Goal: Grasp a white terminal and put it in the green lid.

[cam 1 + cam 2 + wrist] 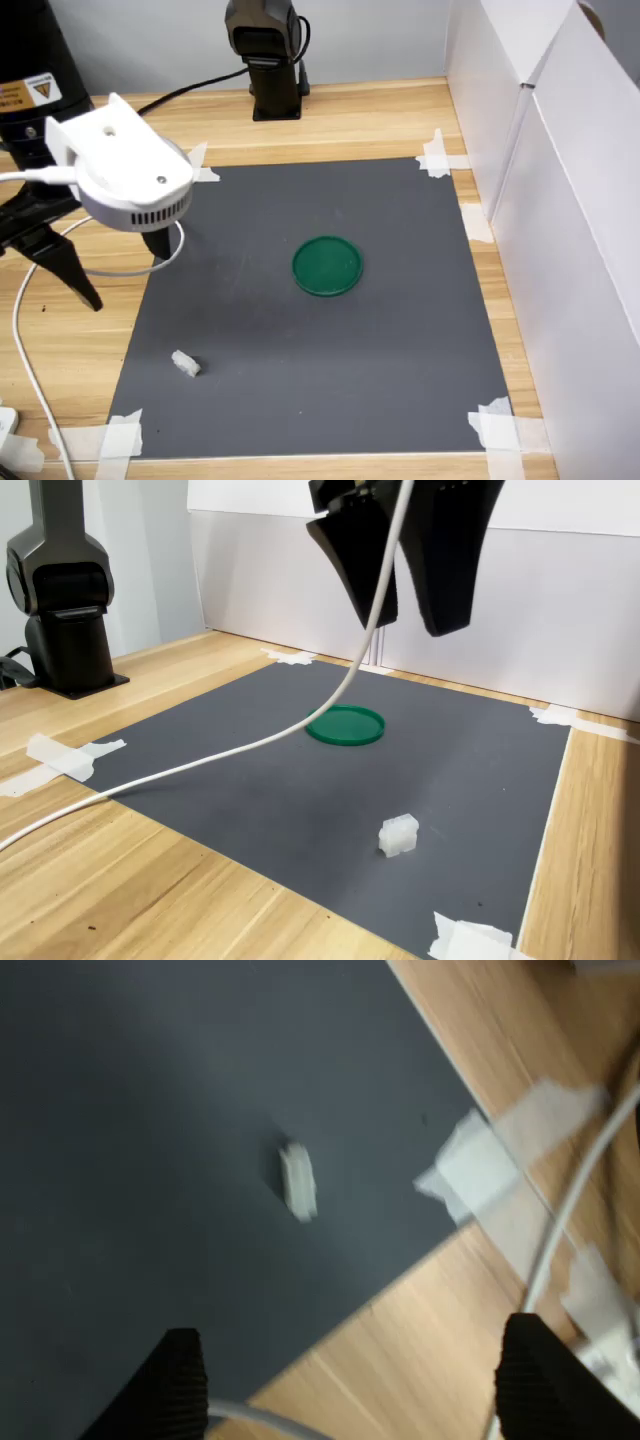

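The white terminal (186, 364) (398, 835) lies alone on the grey mat (320, 380), close to one of its taped corners. In the wrist view the terminal (297, 1180) is slightly blurred and sits ahead of the black fingertips (182, 1385). The green lid (327, 265) (345, 724) rests flat and empty near the mat's middle. My gripper (127, 275) (360, 1385) (412, 623) hangs open and empty above the mat's edge, at the first exterior view's left. It is well above the terminal and touches nothing.
A white cable (240, 748) trails from the wrist across the mat edge and wooden table (380, 115). A black arm base (265, 60) (65, 590) stands at the table's back. White panels (560, 200) wall off the first exterior view's right. Masking tape (122, 437) holds the mat corners.
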`<action>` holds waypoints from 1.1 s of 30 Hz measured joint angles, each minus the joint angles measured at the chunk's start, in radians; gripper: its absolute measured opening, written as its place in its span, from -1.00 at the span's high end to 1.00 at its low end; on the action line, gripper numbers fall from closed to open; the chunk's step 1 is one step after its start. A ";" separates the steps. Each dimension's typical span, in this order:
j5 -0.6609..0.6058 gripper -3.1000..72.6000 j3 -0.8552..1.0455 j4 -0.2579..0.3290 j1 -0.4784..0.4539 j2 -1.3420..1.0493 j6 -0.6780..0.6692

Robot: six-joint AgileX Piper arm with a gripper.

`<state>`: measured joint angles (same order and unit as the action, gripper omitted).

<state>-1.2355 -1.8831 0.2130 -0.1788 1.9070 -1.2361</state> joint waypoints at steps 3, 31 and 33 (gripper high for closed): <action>0.000 -0.96 -0.001 -0.013 0.011 0.019 0.019; 0.012 -0.90 -0.001 -0.198 0.058 0.182 0.068; 0.014 -0.90 -0.001 -0.198 0.058 0.187 0.079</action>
<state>-1.2220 -1.8842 0.0153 -0.1206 2.0942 -1.1571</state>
